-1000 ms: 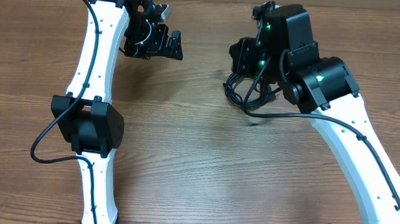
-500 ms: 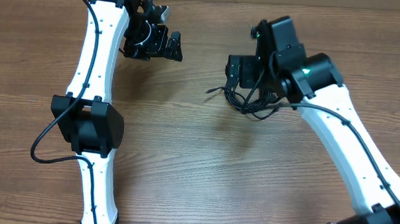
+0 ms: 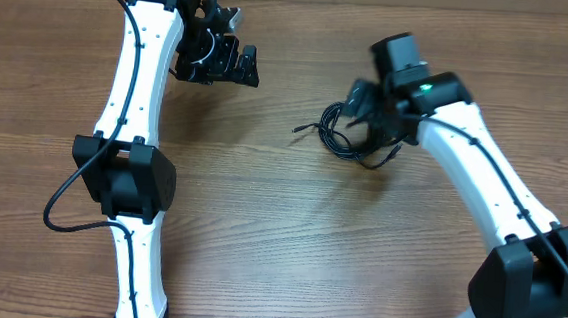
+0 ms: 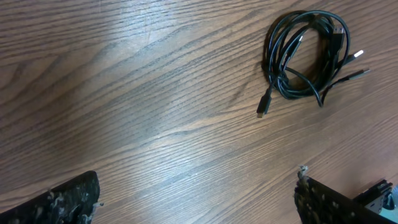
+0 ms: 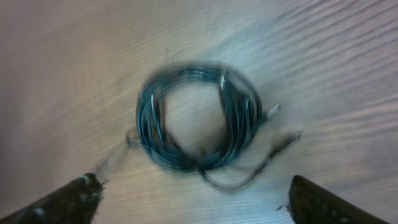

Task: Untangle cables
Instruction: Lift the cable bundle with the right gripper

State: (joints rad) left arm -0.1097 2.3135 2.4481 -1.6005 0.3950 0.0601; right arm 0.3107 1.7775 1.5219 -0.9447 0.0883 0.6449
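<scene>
Black right claw [image 5: 193, 182] splayed wide, seemingly clear above coiled cables [image 5: 239, 121]

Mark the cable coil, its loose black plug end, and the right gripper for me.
cables [image 4: 273, 55], left wrist view, left side of the coiled loop.
black plug end [image 4: 263, 107], left wrist view, tip of the trailing strand.
right gripper [image 5: 194, 182], right wrist view, midway between its open fingertips.

Coiled cables [image 3: 350, 142] on table [image 3: 278, 239] beneath right claw [image 5: 193, 196]
</scene>
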